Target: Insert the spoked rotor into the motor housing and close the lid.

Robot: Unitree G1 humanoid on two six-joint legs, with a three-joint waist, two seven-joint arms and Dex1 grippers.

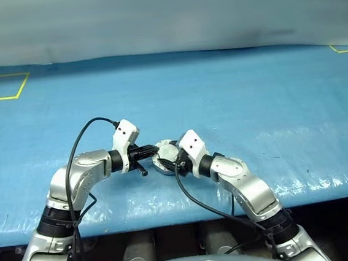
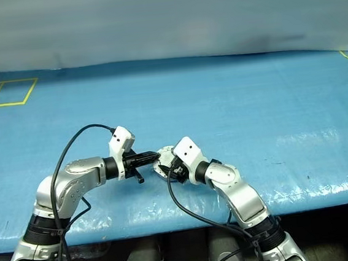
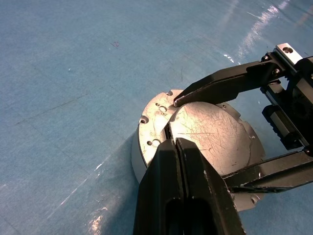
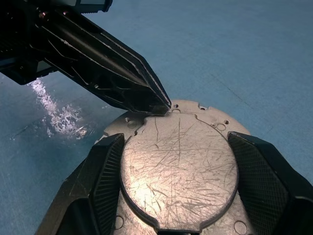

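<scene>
The motor housing (image 4: 181,147) sits on the blue tabletop (image 1: 251,98), low in the head views at about six o'clock from the centre of the blue surface, between the two arms. Its lid (image 3: 210,134), a scratched silver-grey disc, lies flat on top of it, so the cup's inside is hidden.

The right tool (image 4: 178,161) stands wide, its two black fingers (image 4: 105,166) set one on each side of the lid, at about nine and three o'clock around the disc in its own wrist view. The fingers lie just beside or against the lid's edge; whether they press on it I cannot tell.

The left tool (image 3: 178,147) is closed tight, its two fingers pressed together into one point. That point rests at the lid's edge, at about twelve o'clock on the disc as the right wrist view shows it, where the lid meets the housing's flange with its small screw holes.

The spoked rotor cannot be made out.
</scene>
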